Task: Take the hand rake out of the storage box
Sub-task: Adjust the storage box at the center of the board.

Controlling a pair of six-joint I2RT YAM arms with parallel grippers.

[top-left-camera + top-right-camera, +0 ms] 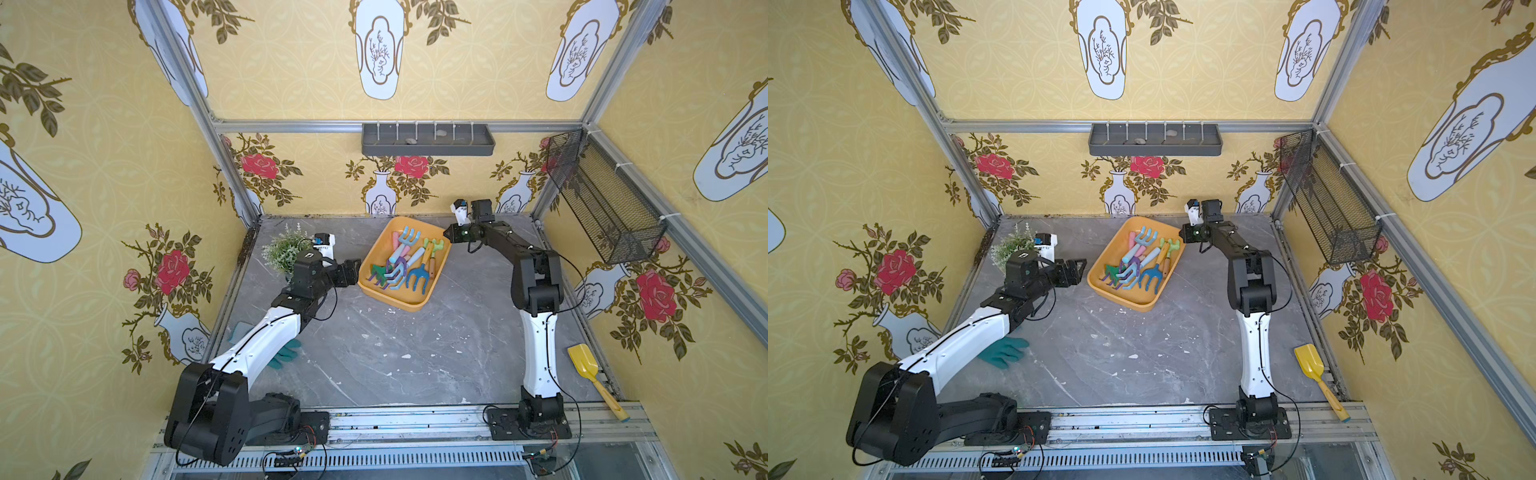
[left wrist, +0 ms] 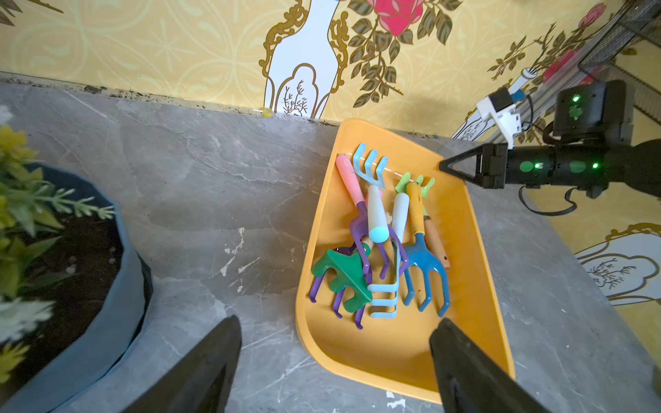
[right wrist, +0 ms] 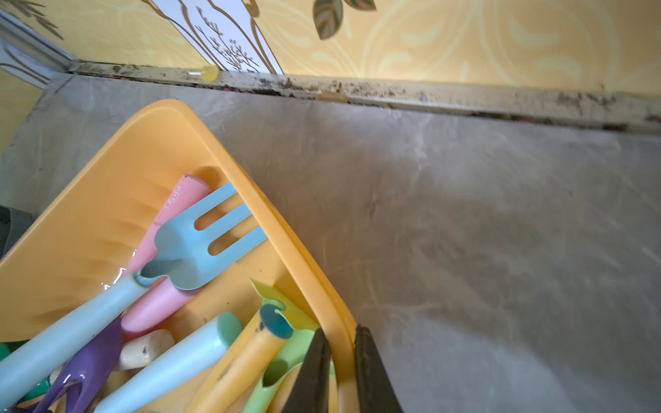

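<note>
**In the box, every rake: extraction not yet begun**

At the back of the grey tabletop the storage box sits flat and skewed. My right gripper is pinched onto the rim on the box's right side, one finger inside the wall and one outside. I judge that it is shifting the box by its rim. My left gripper hangs wide and empty just beside the box's left edge. The hand rakes lie tangled inside, none lifted. Left to do: choose one, grasp it and lift it clear.
</note>
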